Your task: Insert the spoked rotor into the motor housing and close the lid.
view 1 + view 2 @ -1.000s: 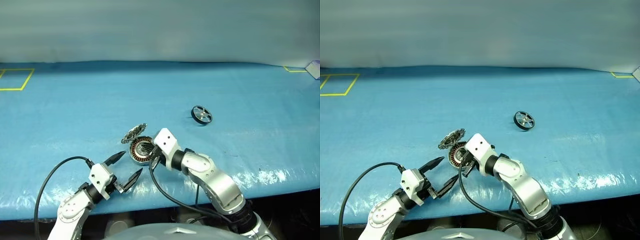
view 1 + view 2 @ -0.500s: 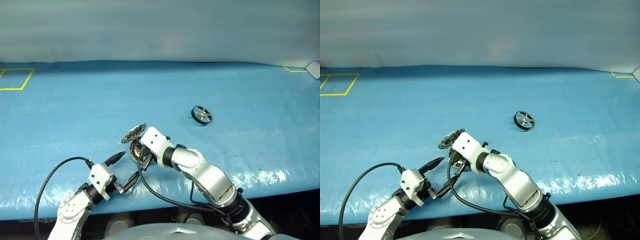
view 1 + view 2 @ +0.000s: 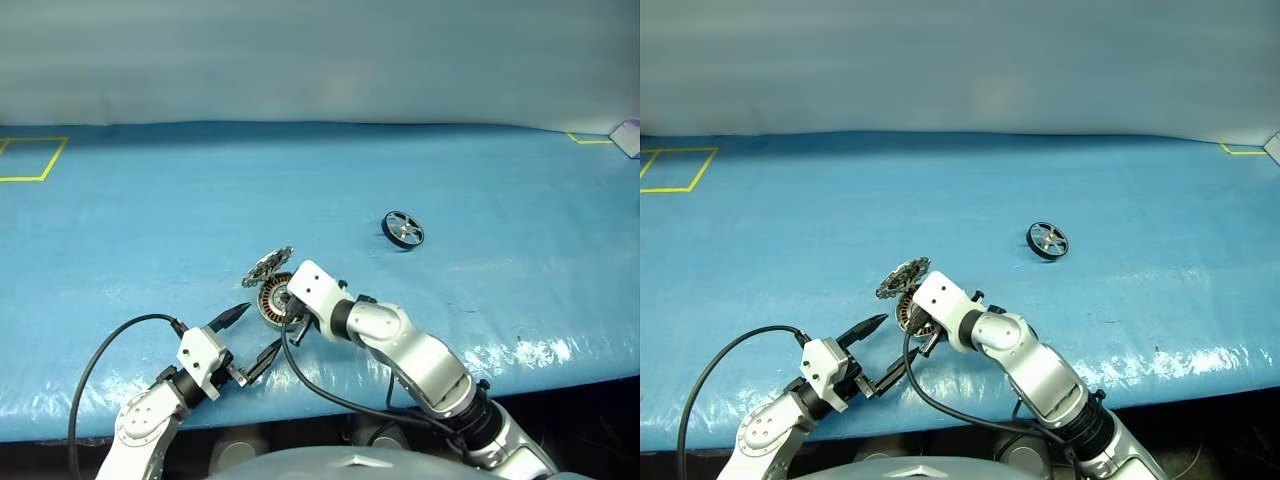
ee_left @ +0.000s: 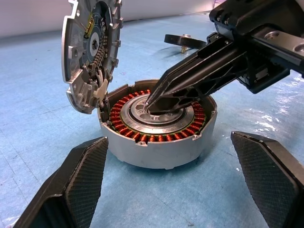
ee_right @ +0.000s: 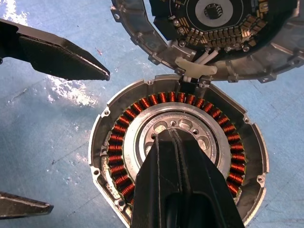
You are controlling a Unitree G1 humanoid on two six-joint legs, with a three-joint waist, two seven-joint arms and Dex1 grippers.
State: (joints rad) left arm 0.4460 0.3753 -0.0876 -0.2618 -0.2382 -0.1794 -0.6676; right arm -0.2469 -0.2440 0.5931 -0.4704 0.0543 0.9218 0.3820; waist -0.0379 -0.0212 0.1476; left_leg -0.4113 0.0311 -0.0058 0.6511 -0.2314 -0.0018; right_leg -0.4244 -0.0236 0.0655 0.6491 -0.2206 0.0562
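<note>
On the bench: blue sheet (image 3: 150, 220) carries all three parts, housing and lid towards the front, rotor about mid-sheet.
Motor housing: the motor housing (image 4: 156, 126) lies flat with its copper windings (image 5: 118, 156) and metal hub (image 5: 190, 130) exposed; it is near 6 o'clock on the bench.
Lid: the lid (image 4: 90, 52) stands tilted open at the housing's rim, at about 10 o'clock from the hub, joined by a white connector (image 5: 194, 71).
Spoked rotor: the spoked rotor (image 3: 403, 229) lies well apart, at about 2 o'clock from the housing, untouched.
Right pincer: the right pincer (image 4: 159, 102) has its fingers pressed together, empty, tips resting on or just above the hub.
Left pincer: the left pincer (image 3: 250, 335) is spread wide, empty, just beside the housing at 7 o'clock.
Step in hand: probably steadying or nudging the housing before fetching the rotor.
Doing it well: keep the tips on the hub, off the windings and wires; avoid knocking the lid shut.
</note>
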